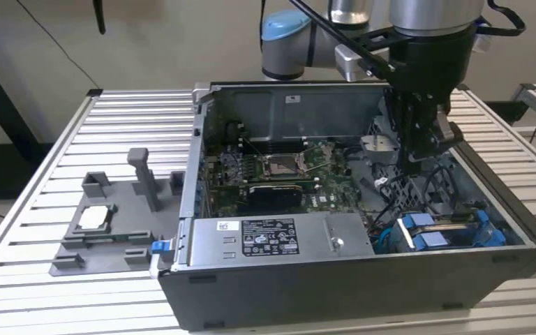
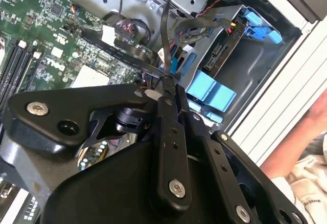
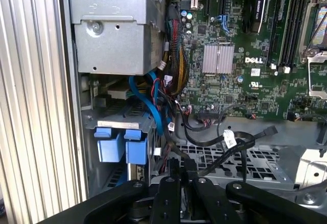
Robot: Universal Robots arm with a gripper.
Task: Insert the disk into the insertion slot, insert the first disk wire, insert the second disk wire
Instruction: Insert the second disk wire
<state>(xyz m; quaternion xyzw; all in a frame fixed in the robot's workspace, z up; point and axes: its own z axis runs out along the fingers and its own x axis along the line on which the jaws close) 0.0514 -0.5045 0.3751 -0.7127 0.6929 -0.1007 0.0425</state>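
The disk (image 1: pixel 435 241) sits in the insertion slot (image 3: pixel 122 119) at the case's near corner on the exterior view's right. Its blue caddy tabs (image 3: pixel 120 143) face out, and they also show in the second wrist view as blue tabs (image 2: pixel 209 88). My gripper (image 1: pixel 423 155) hangs inside the open computer case, above and behind the disk. In the second wrist view the gripper (image 2: pixel 166 87) is shut on a thin black disk wire (image 2: pixel 164 29) that runs away from the fingertips. In the first wrist view the gripper (image 3: pixel 180 166) pinches the same wire (image 3: pixel 171 150) beside the blue tabs.
The silver power-supply box (image 1: pixel 268 241) fills the case's near side, and the green motherboard (image 1: pixel 287 174) lies behind it. Loose black and blue cables (image 3: pixel 153 101) crowd the bay. A grey fixture (image 1: pixel 109 223) stands on the slatted table. A person's arm (image 2: pixel 301 147) is beside the case.
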